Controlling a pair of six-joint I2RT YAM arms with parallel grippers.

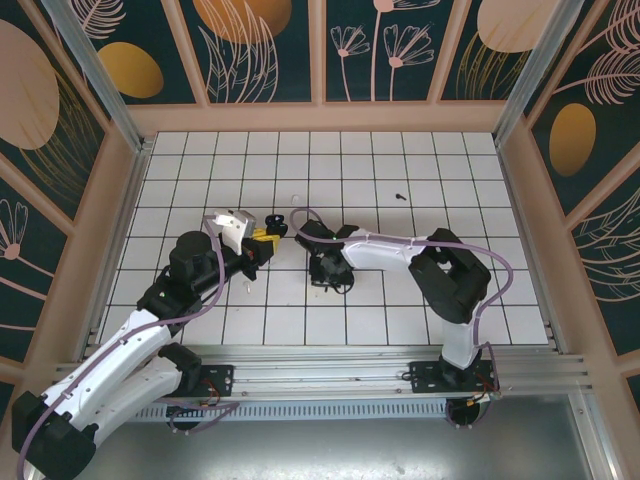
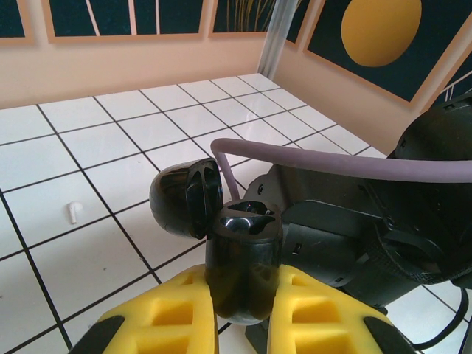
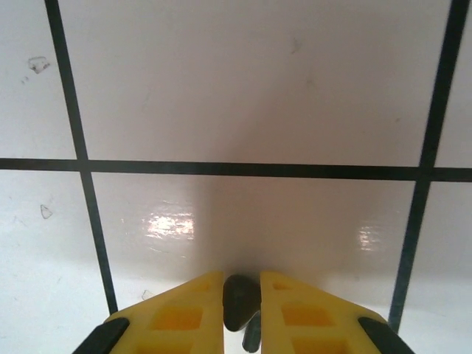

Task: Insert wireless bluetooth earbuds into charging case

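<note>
Seen from above, the white, black-gridded tile bench (image 1: 450, 180) sits among dark floral wall panels (image 1: 260, 50). At the left wrist, the left tool (image 2: 243, 291) clamps the glossy black open-lidded charging case (image 2: 242, 254). At the right wrist, the right tool (image 3: 242, 286) pinches a small black earbud (image 3: 239, 304) over shiny tiles.

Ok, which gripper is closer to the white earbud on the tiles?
Left. The left gripper, holding the charging case, is just short of the white earbud; the right gripper is farther back.

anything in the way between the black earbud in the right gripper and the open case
Nothing visible blocks the earbud. The charging case sits in the left gripper with its lid open; only the right arm's purple cable loops close by it.
</note>
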